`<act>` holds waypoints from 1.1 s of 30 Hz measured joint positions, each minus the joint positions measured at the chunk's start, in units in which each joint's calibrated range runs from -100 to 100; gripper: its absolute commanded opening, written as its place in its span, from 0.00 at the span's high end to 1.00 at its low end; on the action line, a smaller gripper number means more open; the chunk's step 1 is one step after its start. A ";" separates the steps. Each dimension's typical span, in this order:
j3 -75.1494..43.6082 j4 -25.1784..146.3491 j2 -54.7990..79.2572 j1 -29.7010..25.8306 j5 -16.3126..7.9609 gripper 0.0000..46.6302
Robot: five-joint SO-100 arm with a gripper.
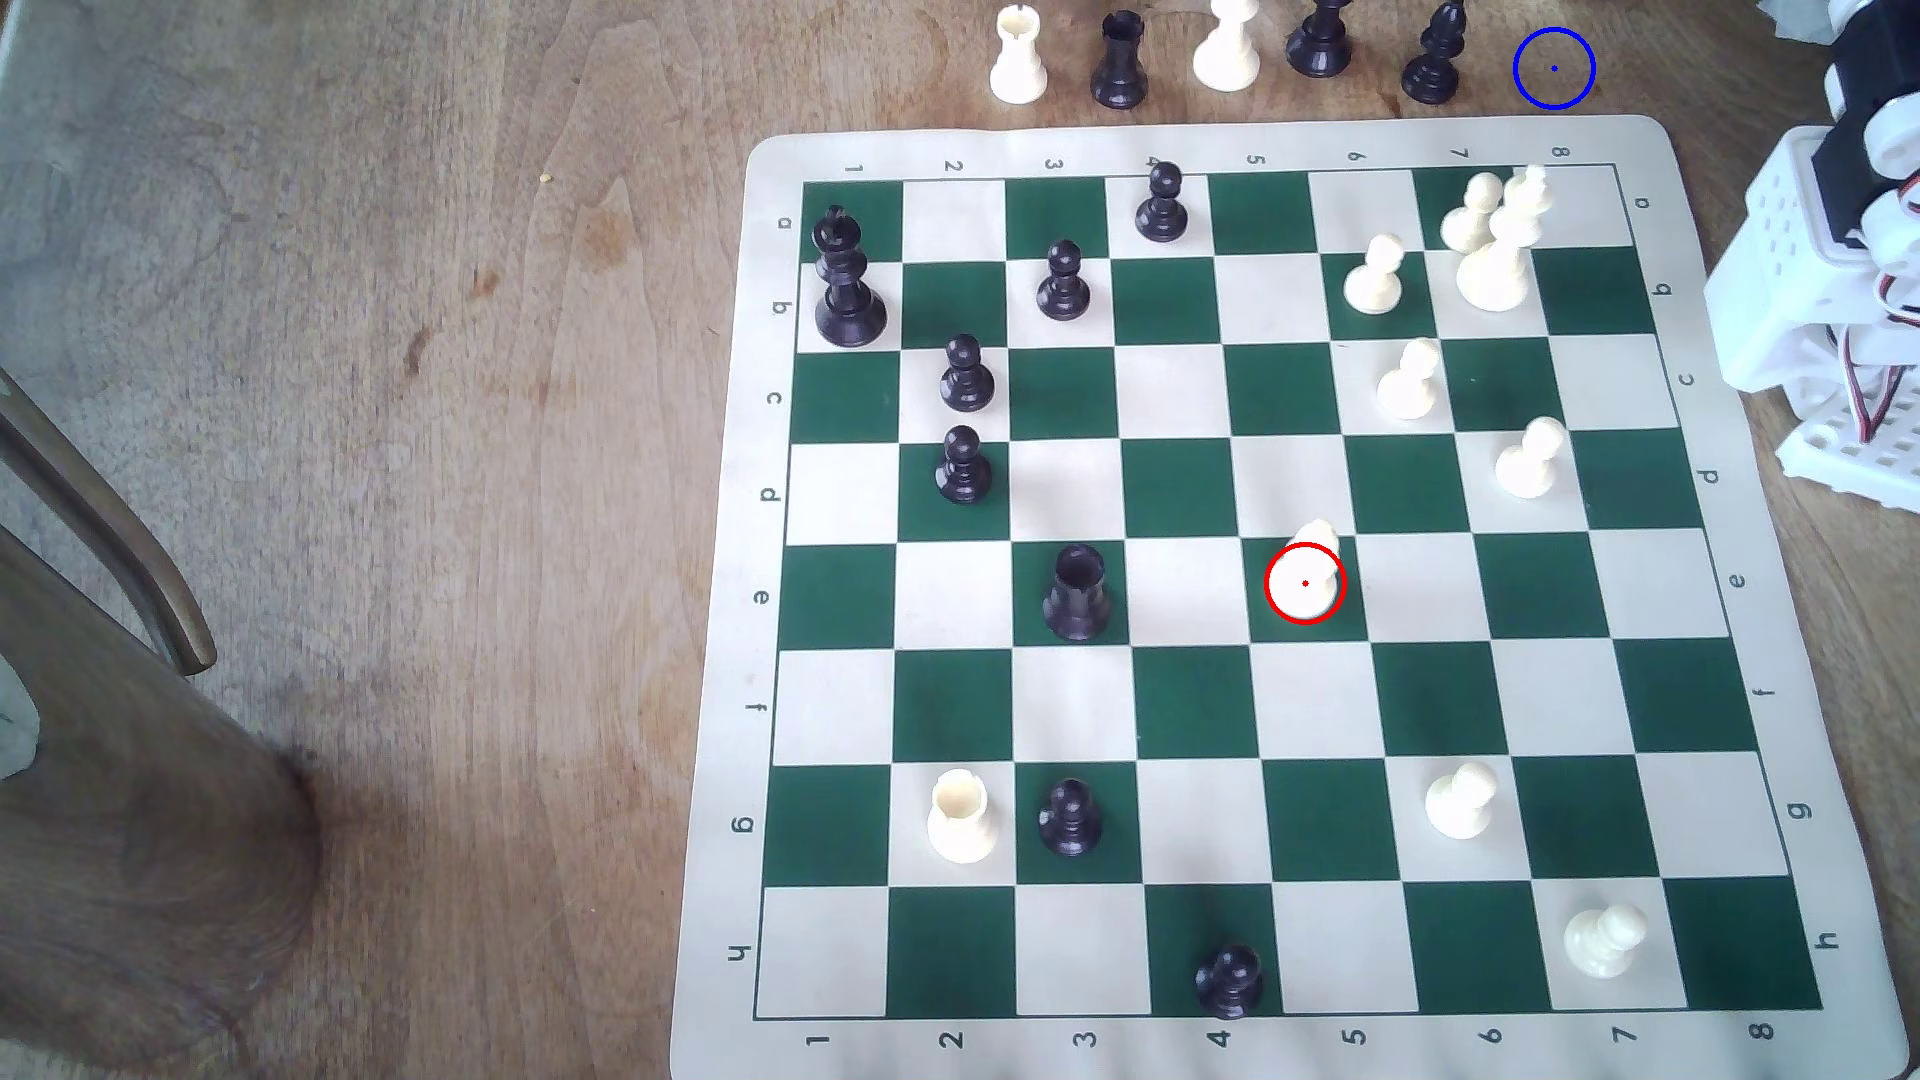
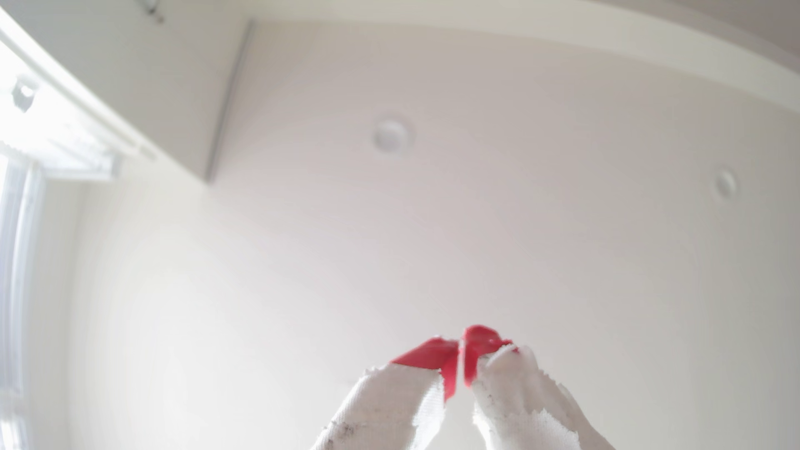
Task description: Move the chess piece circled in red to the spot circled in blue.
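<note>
Gripper (image 2: 461, 346) tips meet, pointing at the ceiling, while the chess piece (image 1: 1307, 576) stands on the board (image 1: 1236, 145), far from the spot (image 1: 1554, 69).

This looks like a room in a home, set up for a hobby robot. A brown wooden table (image 1: 416, 312) carries a roll-up chess mat (image 1: 717, 582) with cream and black pieces. Past the table's edge at the exterior view's left stands a curved wooden chair (image 1: 114, 561). The wrist view looks up at a plain white ceiling (image 2: 519, 242) with round recessed lights (image 2: 389, 135) and a bright window with blinds (image 2: 26, 130).
</note>
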 measured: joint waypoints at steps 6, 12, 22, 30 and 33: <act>0.00 0.00 0.08 -1.03 0.00 0.96; -6.33 8.37 0.08 -1.55 0.00 0.96; -22.86 39.52 0.08 -1.55 0.00 1.00; -33.35 57.13 0.08 -1.84 0.00 1.00; -37.42 65.58 0.08 -1.84 -0.10 1.00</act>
